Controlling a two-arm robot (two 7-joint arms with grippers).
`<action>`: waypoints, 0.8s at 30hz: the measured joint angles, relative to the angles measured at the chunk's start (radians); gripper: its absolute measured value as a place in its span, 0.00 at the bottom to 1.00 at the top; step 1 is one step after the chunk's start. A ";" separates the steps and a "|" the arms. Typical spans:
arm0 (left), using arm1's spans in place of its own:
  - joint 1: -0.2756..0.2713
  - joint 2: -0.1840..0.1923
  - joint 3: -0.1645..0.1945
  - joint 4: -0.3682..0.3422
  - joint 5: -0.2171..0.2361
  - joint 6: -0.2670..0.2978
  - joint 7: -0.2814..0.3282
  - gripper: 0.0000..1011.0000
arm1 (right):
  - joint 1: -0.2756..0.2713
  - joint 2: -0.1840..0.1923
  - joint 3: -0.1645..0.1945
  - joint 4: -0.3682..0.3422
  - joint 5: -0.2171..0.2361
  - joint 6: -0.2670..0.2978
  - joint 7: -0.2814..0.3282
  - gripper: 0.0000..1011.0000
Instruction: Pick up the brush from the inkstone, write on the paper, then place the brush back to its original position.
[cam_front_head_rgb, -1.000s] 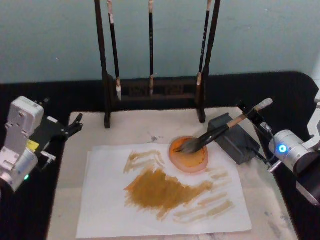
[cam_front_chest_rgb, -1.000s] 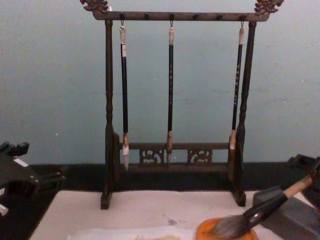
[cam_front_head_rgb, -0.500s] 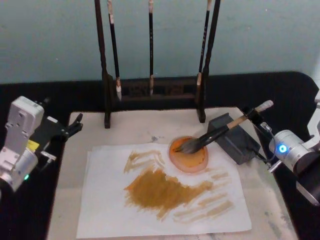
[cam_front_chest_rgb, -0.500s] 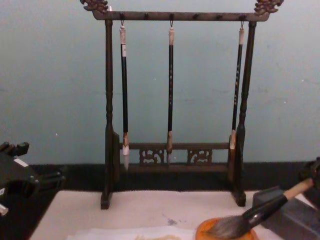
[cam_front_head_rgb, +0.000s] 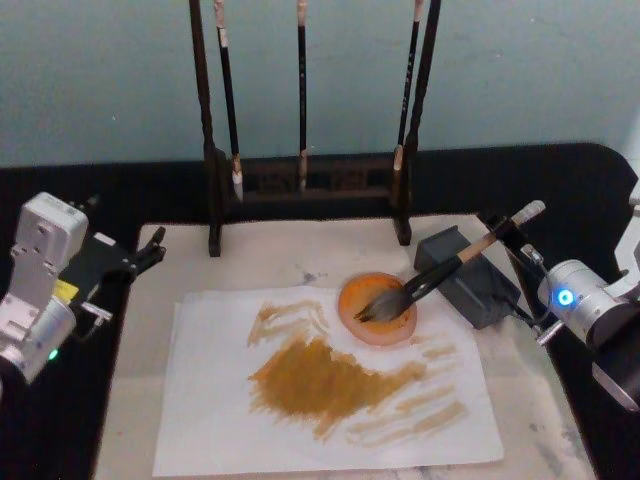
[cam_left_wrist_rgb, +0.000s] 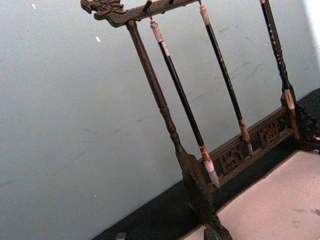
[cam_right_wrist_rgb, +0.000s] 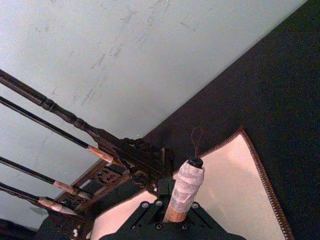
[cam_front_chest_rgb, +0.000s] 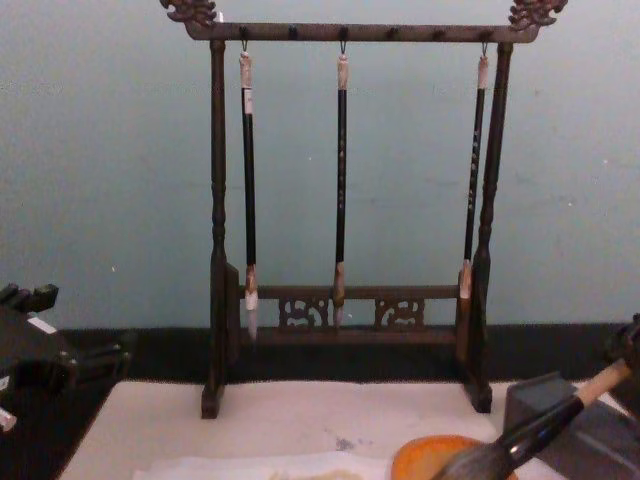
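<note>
The brush (cam_front_head_rgb: 440, 272) slants with its grey-brown tuft down in a round orange dish (cam_front_head_rgb: 392, 328) and its whitish end up to the right. My right gripper (cam_front_head_rgb: 503, 233) is shut on the upper handle. In the right wrist view the taped end with its cord loop (cam_right_wrist_rgb: 187, 180) sticks out past the fingers (cam_right_wrist_rgb: 150, 212). The dark grey inkstone (cam_front_head_rgb: 470, 278) sits just right of the dish. The paper (cam_front_head_rgb: 300, 410) lies in front, covered in brown strokes. In the chest view the brush (cam_front_chest_rgb: 535, 430) shows low at the right. My left gripper (cam_front_head_rgb: 140, 255) is parked open at the left.
A dark wooden rack (cam_front_head_rgb: 305, 185) with three thin black-handled brushes (cam_front_chest_rgb: 341, 180) stands at the back of the pale mat (cam_front_head_rgb: 280, 255). The left wrist view looks at the same rack (cam_left_wrist_rgb: 165, 107). Black tabletop surrounds the mat.
My right gripper has closed on the brush. The tuft has slid down toward the front of the orange dish. The left arm has not moved.
</note>
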 joint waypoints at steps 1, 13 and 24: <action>0.000 0.000 0.000 0.000 0.000 0.000 0.000 1.00 | 0.000 0.000 0.000 0.000 0.000 0.000 0.000 0.00; 0.000 0.000 0.000 0.000 0.000 0.000 0.000 1.00 | 0.003 0.003 -0.007 -0.002 0.001 -0.016 0.001 0.00; 0.000 0.000 0.000 0.000 0.000 0.000 0.000 1.00 | 0.044 0.012 -0.029 -0.008 0.001 -0.047 0.025 0.00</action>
